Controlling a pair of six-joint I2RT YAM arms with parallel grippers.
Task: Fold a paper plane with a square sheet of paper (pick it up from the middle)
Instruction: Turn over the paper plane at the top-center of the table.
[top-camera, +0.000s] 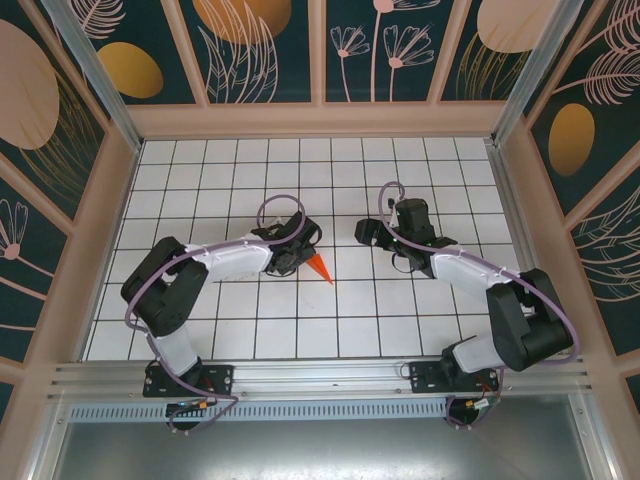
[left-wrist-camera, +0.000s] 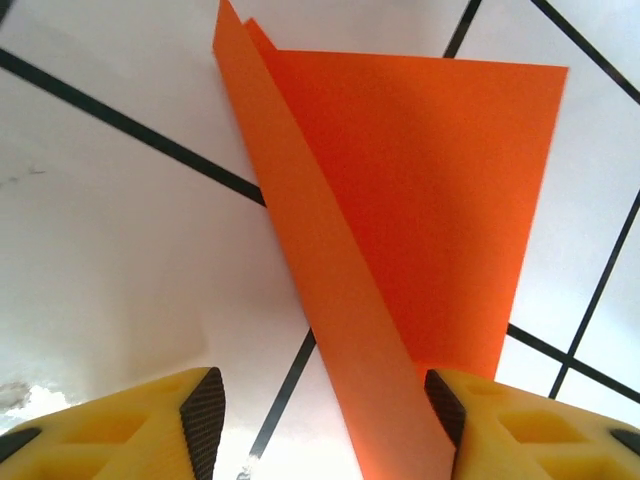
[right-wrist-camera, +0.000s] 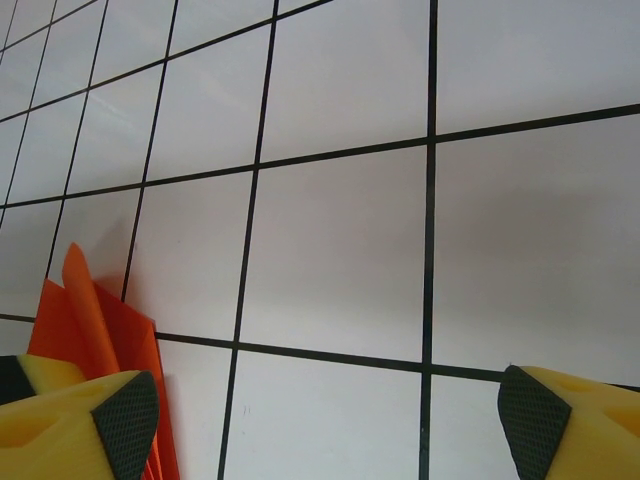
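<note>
White tabletop (top-camera: 400, 310), ruled into squares by black lines, sits inside walls (top-camera: 400, 50) of dark teal painted with pale leaves and gold ovals. My orange paper plane (top-camera: 321, 267) lies near the middle of the grid. From above, its pointed tip pokes out at 4 o'clock from under my left end effector (top-camera: 292, 252). In that wrist's camera a wide orange wing rests on the tiles and a raised fold runs down between my pads. The fold comes just beside the pad at 5 o'clock (left-wrist-camera: 445, 405), though I cannot tell if it touches. The pad at 7 o'clock (left-wrist-camera: 203, 420) stands clear of it, so this end effector is spread and pinches nothing. My right end effector (top-camera: 368, 232) hovers near the left one, at its 3 o'clock. Its fingers are spread wide over bare tiles, with the paper's edge at 8 o'clock in its wrist view.
</note>
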